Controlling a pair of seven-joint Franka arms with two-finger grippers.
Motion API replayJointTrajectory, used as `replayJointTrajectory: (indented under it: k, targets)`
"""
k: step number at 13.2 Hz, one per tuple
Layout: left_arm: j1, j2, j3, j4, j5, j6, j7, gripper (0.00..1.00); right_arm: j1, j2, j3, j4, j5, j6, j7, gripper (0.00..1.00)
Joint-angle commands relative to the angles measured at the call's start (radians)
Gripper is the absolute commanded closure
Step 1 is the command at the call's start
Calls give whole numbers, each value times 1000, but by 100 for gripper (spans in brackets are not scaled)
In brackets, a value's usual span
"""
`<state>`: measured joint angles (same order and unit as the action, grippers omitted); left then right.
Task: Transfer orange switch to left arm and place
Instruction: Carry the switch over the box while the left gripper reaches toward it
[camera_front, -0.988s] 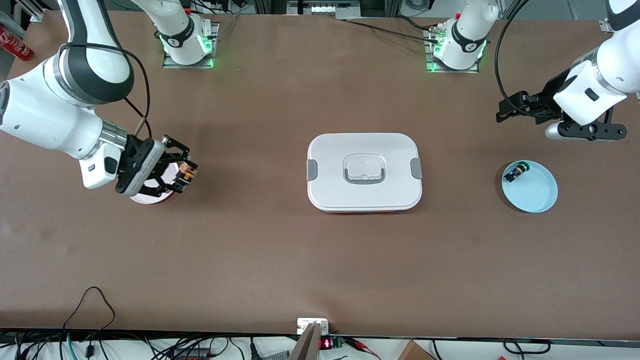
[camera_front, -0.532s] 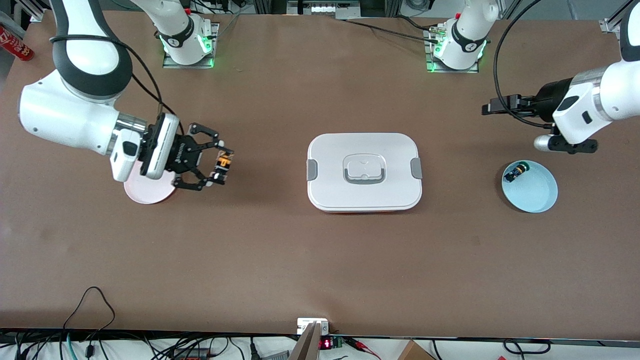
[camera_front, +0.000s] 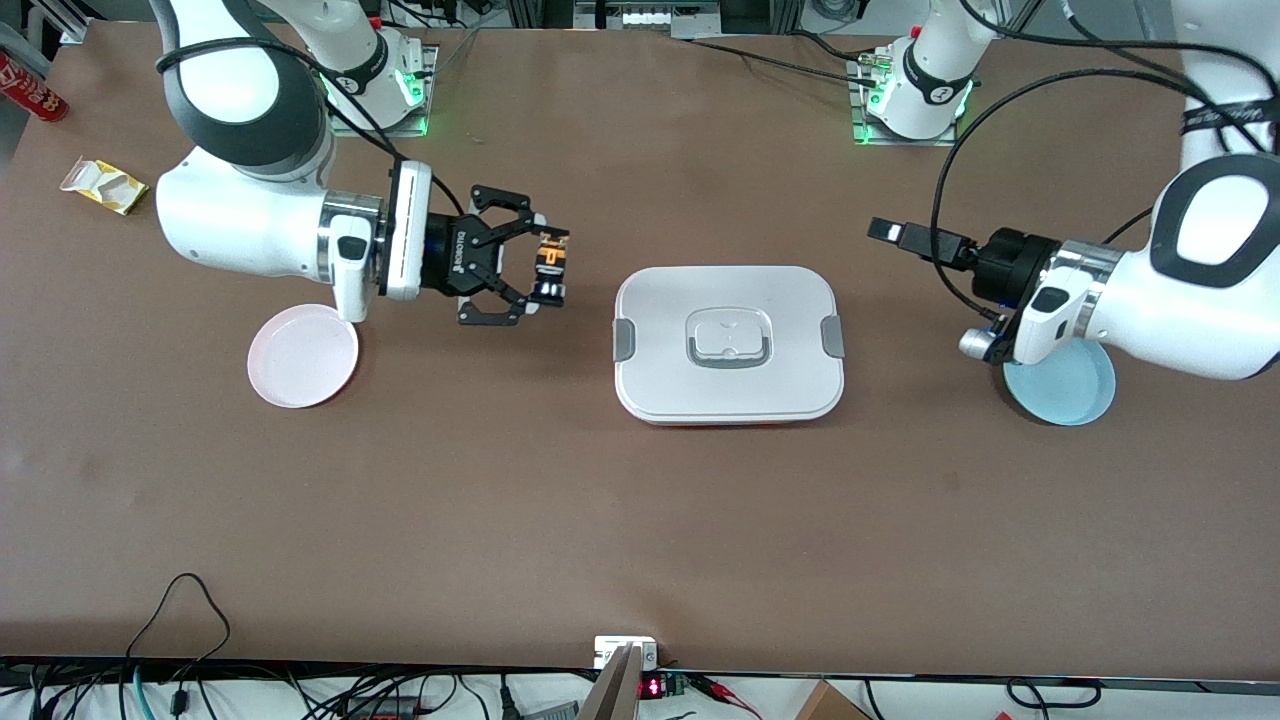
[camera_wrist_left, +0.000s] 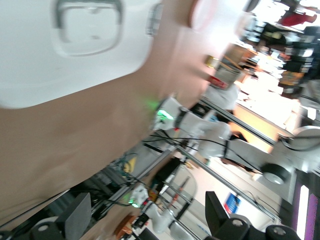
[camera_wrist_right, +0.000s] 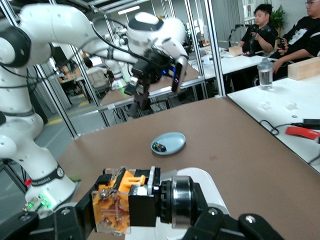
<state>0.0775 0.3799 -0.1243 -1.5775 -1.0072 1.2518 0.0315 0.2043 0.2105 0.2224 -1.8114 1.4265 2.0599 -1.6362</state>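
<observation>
From the front, the right gripper (camera_front: 548, 272) is clamped on the orange switch (camera_front: 549, 262) in the air over the desk (camera_front: 600, 520) — between the pink plate (camera_front: 302, 356) and the box (camera_front: 728, 343). The left wrist view shows the left gripper (camera_wrist_left: 145, 220) fingers spread wide, empty. The right wrist view shows the switch (camera_wrist_right: 131, 200) pinched, the blue plate (camera_wrist_right: 168, 143) well apart.

- The right arm (camera_front: 250, 215) reaches from its base at the table's top edge, forearm level and pointing toward the table's middle.
- The right gripper (camera_front: 535, 272) hangs over bare table, turned sideways, fingers clamped on the orange switch (camera_front: 550, 262).
- The left arm (camera_front: 1190, 290) arches high near its end of the table, wrist aimed toward the middle.
- The left gripper (camera_front: 890, 232) is up in the air, its fingers (camera_wrist_left: 75, 220) spread wide and holding nothing.
</observation>
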Motion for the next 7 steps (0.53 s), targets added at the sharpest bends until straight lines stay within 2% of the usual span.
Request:
replayJointTrajectory:
  k: [1, 2, 4, 7]
  targets:
    - [-37, 1, -12, -88, -206, 123, 85, 0, 35, 29, -3, 0, 130, -37, -83, 85]
    - [-42, -9, -21, -110, -240, 190, 94, 0, 50, 39, -3, 0, 190, -37, -123, 85]
    - [-42, -68, -98, -238, -457, 393, 97, 0, 73, 64, -3, 1, 265, -38, -184, 85]
    - [-39, -194, -210, -413, -609, 628, 186, 0, 86, 86, -3, 6, 328, -37, -252, 85]
